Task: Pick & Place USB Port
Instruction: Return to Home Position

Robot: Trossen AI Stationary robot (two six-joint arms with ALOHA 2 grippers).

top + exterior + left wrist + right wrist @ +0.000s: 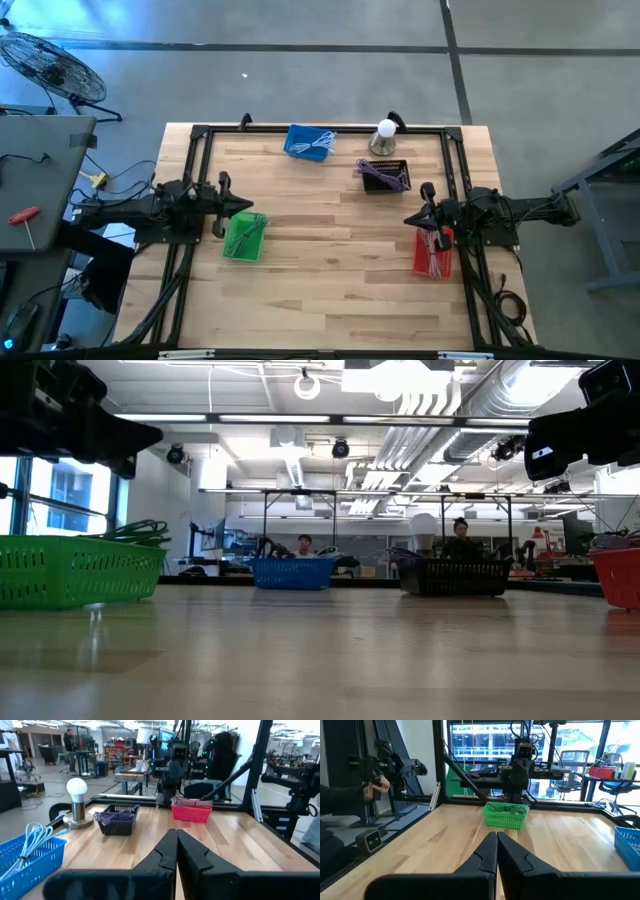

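Note:
Four small baskets stand on the wooden table, each holding cables. The green basket [244, 237] [505, 815] is at the left, the blue basket [308, 142] [27, 857] at the far side, the black basket [384, 176] [118, 819] right of centre, and the red basket [433, 252] [191, 810] at the right. My left gripper [250, 205] [176, 847] hovers shut just beyond the green basket's far edge, pointing right. My right gripper [407, 219] [496, 849] hovers shut beside the red basket's far left corner, pointing left. Both are raised above the table in the low view.
A lamp with a white bulb [385, 135] [76, 802] stands at the far edge just beyond the black basket. A black frame [200, 135] runs along the table's sides. The middle of the table [330, 240] is bare wood. People show in the room beyond.

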